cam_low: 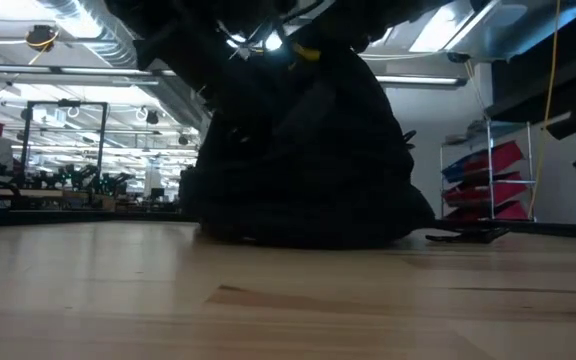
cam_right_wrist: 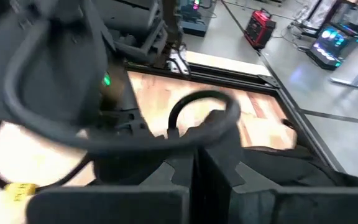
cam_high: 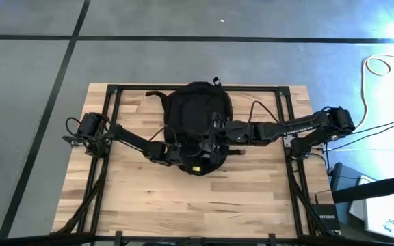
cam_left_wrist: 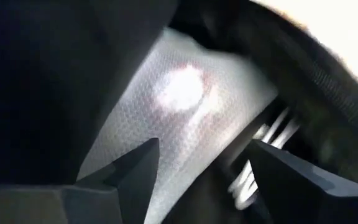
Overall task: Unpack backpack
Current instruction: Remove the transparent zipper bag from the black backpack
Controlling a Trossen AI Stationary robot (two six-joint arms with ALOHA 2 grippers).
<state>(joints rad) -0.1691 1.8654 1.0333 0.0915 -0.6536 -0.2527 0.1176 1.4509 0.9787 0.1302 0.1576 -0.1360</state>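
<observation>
The black backpack (cam_high: 197, 113) lies at the far middle of the wooden table, and its top is drawn up into a peak (cam_low: 298, 60). My left gripper (cam_high: 183, 156) is at the backpack's near end. In its wrist view my left gripper (cam_left_wrist: 204, 180) stands open inside dark fabric, facing a pale, brightly lit mesh surface (cam_left_wrist: 179, 106). My right gripper (cam_high: 214, 131) reaches in from the table's right, over the backpack's middle. In its wrist view my right gripper (cam_right_wrist: 197, 163) is shut, with black fabric around it. My right gripper is shut on the backpack's black fabric (cam_right_wrist: 253, 165), coming almost level from the table's right. A thin black loop (cam_right_wrist: 204, 102) stands up just past the fingertips. The fingers hide the place of contact. The held part is raised while the backpack's bottom rests on the table.
Black frame rails (cam_high: 115, 92) run round the table's edges. A strap end (cam_low: 468, 236) lies flat to the backpack's right. My left arm's cable with a yellow tag (cam_right_wrist: 17, 190) hangs close by. The near half of the tabletop (cam_high: 183, 205) is bare wood.
</observation>
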